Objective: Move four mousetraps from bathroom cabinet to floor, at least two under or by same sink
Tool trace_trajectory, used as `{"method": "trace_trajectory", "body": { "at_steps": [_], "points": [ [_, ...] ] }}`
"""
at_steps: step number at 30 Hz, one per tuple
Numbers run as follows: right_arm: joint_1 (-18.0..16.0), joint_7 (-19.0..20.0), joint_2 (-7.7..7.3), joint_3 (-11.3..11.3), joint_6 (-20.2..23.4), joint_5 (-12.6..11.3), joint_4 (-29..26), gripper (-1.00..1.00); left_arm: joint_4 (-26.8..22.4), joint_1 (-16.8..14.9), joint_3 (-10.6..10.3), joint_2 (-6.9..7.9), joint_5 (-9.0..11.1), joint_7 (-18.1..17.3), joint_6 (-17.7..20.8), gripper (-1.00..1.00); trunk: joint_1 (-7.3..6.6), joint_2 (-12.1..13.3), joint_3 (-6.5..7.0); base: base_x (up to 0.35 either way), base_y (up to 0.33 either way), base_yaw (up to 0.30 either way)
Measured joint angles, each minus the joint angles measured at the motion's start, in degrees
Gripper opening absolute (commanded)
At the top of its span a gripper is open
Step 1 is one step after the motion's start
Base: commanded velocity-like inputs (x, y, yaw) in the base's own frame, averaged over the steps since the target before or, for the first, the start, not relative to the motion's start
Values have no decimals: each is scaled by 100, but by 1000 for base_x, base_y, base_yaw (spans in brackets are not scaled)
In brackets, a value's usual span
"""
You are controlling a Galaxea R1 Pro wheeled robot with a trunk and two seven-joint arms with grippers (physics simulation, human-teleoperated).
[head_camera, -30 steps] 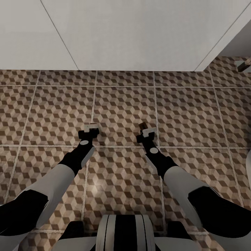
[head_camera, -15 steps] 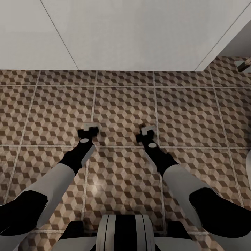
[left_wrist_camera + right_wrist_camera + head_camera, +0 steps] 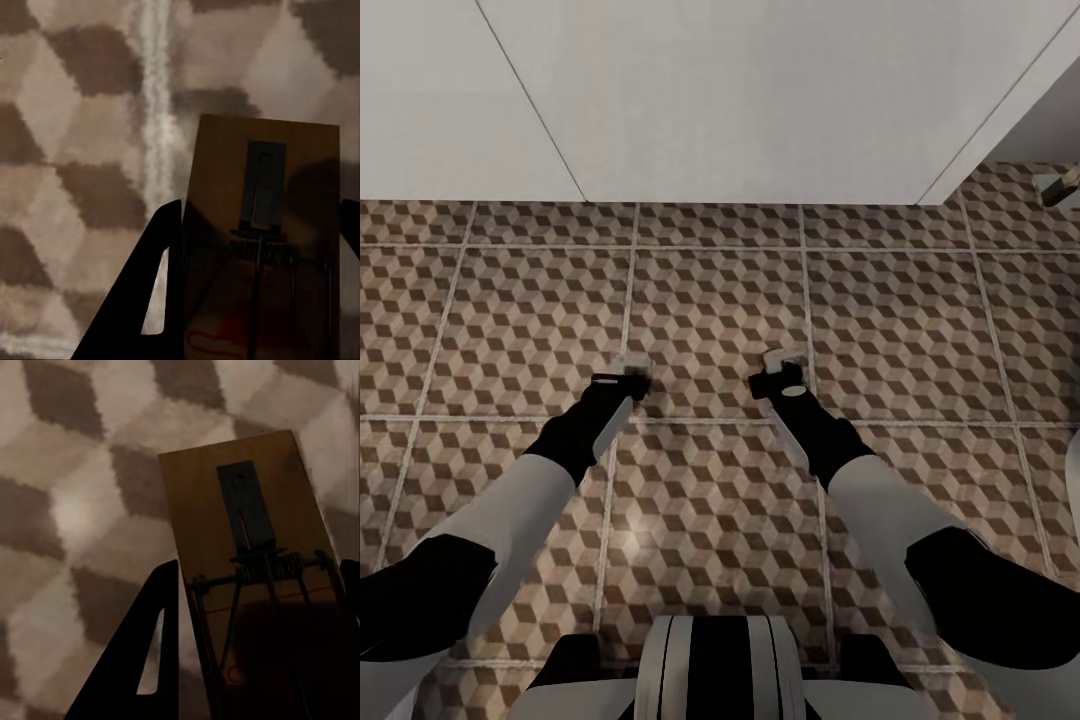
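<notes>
Both claws lower now, each mousetrap [image 3: 259,240] [image 3: 251,562] lengthwise between fingers.

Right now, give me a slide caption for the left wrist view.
Left gripper holding a tan-wood mousetrap close above the cube-patterned bathroom floor, beside a pale grout line.

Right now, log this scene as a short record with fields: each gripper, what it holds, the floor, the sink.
left gripper: shut on a mousetrap, low over the floor
right gripper: shut on second mousetrap, low over the floor
bathroom floor: cube-pattern tiles, pale grout
sink: white block, ahead of both grippers
</notes>
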Motion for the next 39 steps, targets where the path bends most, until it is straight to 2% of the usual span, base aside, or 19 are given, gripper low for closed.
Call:
{"method": "trace_trajectory", "body": {
  "at_steps": [3,9,17,21,24,26,30,34,39],
  "points": [
    [-220,-1,0,0,158,-3,65,-100,29,-210,31,3,-3,6,301,-100,0,0,0,0,0,0],
    [-571,-9,0,-1,391,-6,193,-100,109,-612,93,4,-3,29,451,-100,0,0,0,0,0,0],
    [-799,-16,24,-11,479,-17,351,-100,321,-755,119,1,-2,41,440,-100,0,0,0,0,0,0],
    [-815,-18,39,-11,462,-25,371,-100,469,-764,124,-5,-2,32,118,-100,0,0,0,0,0,0],
    [-818,-19,36,-13,444,-25,377,-100,623,-766,129,-25,6,6,-561,-100,0,0,0,0,0,0],
    [-819,-19,37,-9,442,-25,373,-100,706,-767,123,-51,6,-3,-768,-100,0,0,0,0,0,0],
    [-819,-14,27,-5,434,-25,364,-100,719,-767,103,-110,-8,-16,-1000,-100,0,0,0,0,0,0],
    [-819,-8,5,0,431,-26,342,-100,353,-768,78,-88,-16,-18,-1238,-100,0,0,0,0,0,0],
    [-819,7,-12,4,430,-29,325,-100,-43,-751,62,-29,-17,-14,-1290,-100,0,0,0,0,0,0]
  ]
}}
